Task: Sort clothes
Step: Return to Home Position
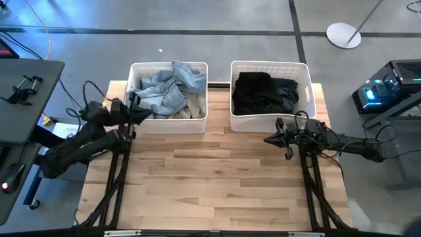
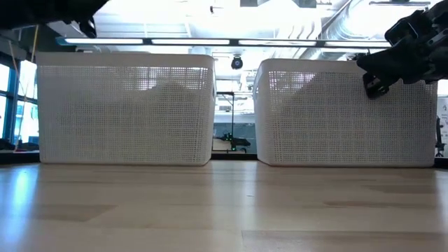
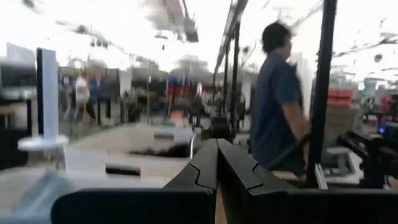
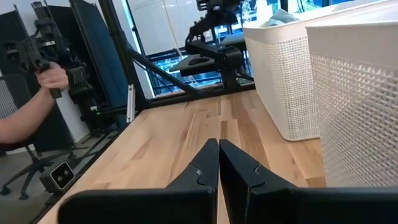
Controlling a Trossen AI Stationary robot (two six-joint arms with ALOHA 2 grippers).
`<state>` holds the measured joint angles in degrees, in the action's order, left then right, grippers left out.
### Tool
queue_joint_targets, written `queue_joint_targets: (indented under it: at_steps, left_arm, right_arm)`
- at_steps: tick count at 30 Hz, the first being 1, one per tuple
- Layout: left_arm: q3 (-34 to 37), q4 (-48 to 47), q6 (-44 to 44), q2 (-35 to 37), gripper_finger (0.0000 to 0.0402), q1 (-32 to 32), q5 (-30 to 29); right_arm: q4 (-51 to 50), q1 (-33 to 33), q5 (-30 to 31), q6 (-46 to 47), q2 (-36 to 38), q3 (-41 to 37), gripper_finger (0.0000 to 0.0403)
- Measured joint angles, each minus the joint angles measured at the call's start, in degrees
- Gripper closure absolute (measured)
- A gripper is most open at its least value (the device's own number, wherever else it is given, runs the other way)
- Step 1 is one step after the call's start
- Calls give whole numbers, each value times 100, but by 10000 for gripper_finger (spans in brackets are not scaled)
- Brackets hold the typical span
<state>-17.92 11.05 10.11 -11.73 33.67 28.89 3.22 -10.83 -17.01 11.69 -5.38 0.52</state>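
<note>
1. The tabletop carries two white lattice baskets side by side along its far edge, with a narrow gap between them.
2. The left basket holds the light blue denim garment, heaped to about rim height. A pale cloth shows at its right front corner. We cannot tell what lies underneath.
3. The right basket holds the black garments, which sit below the rim and cover the floor of the basket.
4. The left gripper is at the left front corner of the left basket, just beside its wall. Its wrist view shows the fingers pressed together with nothing between them.
5. The right gripper is in front of the right basket, apart from its wall, and points left across the tabletop. Its fingers are also pressed together and empty.
6. From table height, the right gripper hangs before the upper wall of the right basket and screens part of the lattice. Both lattice walls hide the contents from this side, and only a dim mound shows through each one.
7. Surroundings:
   - A person stands in the room beyond a black upright post.
   - A hand off the tabletop's edge holds a dark device.
   - A black side stand carrying a clamp sits left of the tabletop.
   - A round white base lies on the floor beyond the right basket.
   - A dark box with a blue light stands at the right.
</note>
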Motion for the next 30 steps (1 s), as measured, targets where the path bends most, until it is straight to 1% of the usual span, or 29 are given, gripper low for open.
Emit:
queue_joint_targets:
  at_steps: [3, 5, 7, 8, 9, 10, 11, 14, 16, 18, 19, 23, 26, 30]
  left_arm:
    - [-138, -408, -28, 8, 401, -368, -225]
    - [-144, -696, -129, 26, 401, -741, -548]
    - [-140, -1178, -393, 16, 401, -1228, -1170]
    - [-137, -1378, -517, 14, 401, -1515, -1613]
    - [-137, -1485, -611, 13, 401, -1805, -2022]
    - [-132, -1499, -659, 14, 401, -2105, -2299]
    - [-81, -1353, -679, 18, 401, -2417, -2447]
    - [257, -681, -905, 17, 401, -3282, -2641]
    - [518, -454, -1171, 22, 401, -3737, -3079]
    - [776, -363, -1183, 22, 401, -4058, -3606]
    - [887, -232, -1230, 22, 401, -4173, -3733]
    - [1274, 397, -1212, 62, 401, -4376, -3809]
    - [1322, 475, -1324, 92, 401, -4347, -3765]
    - [1314, 585, -1289, 120, 401, -4023, -3329]
  right_arm:
    - [-3, 0, 2, 1, 2, 0, 403]
    - [-4, 0, 2, 1, 2, 0, 403]
    - [-2, 0, 4, 1, 2, 0, 403]
    - [-2, 0, 5, 1, 2, 0, 403]
    - [-3, 0, 4, 1, 2, 0, 403]
    - [-2, 0, 6, -1, 2, 0, 403]
    - [-3, 0, 7, -2, 2, 0, 403]
    - [-3, 0, 10, -9, 2, 0, 403]
    - [-2, 0, 13, -12, 2, 0, 403]
    - [-2, 0, 18, -2, 2, 0, 403]
    - [3, 0, 28, 14, 2, 0, 403]
    - [2, 0, 34, 10, 2, 0, 403]
    - [3, 0, 37, 1, 2, 0, 403]
    - [8, -2, 4, -38, 2, 0, 403]
